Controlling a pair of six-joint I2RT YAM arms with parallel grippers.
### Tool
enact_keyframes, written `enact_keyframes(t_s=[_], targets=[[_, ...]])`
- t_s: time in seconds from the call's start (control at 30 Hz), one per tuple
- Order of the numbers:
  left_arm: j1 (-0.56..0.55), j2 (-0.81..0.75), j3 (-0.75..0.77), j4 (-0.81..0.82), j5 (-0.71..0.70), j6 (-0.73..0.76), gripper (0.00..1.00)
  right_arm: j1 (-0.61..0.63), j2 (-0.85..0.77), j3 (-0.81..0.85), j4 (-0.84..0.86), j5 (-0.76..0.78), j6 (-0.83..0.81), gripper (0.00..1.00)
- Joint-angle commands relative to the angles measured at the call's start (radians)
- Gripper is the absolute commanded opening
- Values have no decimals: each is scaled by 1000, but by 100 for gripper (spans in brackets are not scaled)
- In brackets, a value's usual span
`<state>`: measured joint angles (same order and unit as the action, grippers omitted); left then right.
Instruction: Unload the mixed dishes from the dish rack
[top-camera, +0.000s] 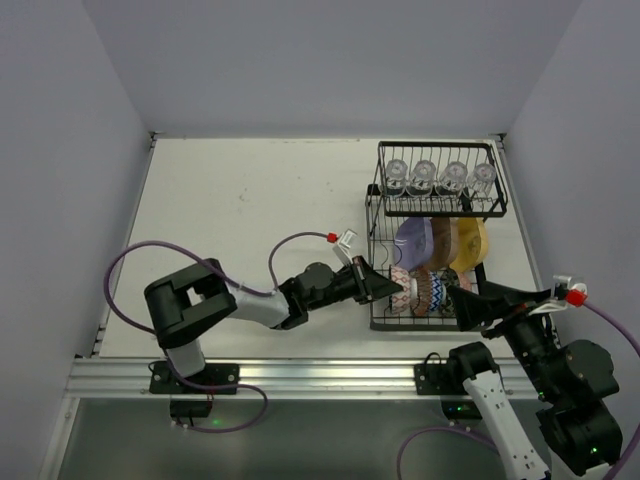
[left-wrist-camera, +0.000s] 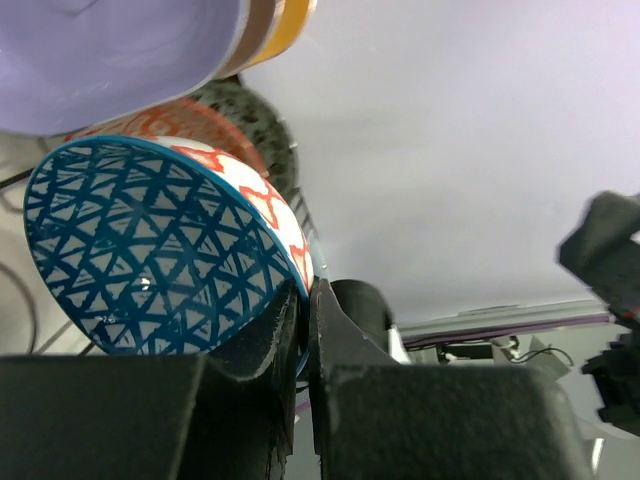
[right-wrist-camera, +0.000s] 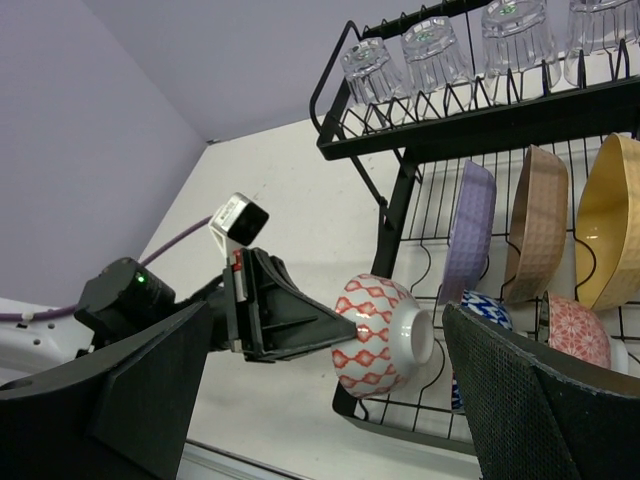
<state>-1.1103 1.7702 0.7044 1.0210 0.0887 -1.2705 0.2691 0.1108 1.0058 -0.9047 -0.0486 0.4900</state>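
My left gripper (top-camera: 388, 286) is shut on the rim of a small bowl (top-camera: 408, 290), red diamonds outside and blue triangles inside (left-wrist-camera: 150, 250), held on its side at the near left corner of the black wire dish rack (top-camera: 378, 215). The right wrist view shows the same bowl (right-wrist-camera: 385, 335) and the left fingertips (right-wrist-camera: 335, 330) pinching it. My right gripper (top-camera: 478, 303) is open and empty just right of the bowl, its fingers (right-wrist-camera: 540, 400) spread wide. Lavender (right-wrist-camera: 470, 230), brown (right-wrist-camera: 540, 220) and yellow (right-wrist-camera: 605, 230) bowls stand in the slots. Clear glasses (right-wrist-camera: 440, 50) sit upside down on the upper shelf.
More patterned bowls stand in the rack's lower tier: a blue one (right-wrist-camera: 490, 305) and a pink one (right-wrist-camera: 580, 330). White table (top-camera: 250, 200) lies left of the rack. Purple cables (top-camera: 130, 260) loop by the left arm. Walls close in on three sides.
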Motion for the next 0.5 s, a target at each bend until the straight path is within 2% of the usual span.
enact_keyframes(t_s=[0.0,0.17,0.27,0.47], targets=[[-8,-90,9,71,-44,72,0,1,9,7,30,-37,-8,99],[-20,-143,6,51,-56,117,0,1,10,14,21,-36,-8,99],[-34,-211,7,-39,-130,181,0,1,9,19,16,-34,-8,99],[-49,-420,15,-433,-320,333,0,1,7,28,12,-27,-14,99]])
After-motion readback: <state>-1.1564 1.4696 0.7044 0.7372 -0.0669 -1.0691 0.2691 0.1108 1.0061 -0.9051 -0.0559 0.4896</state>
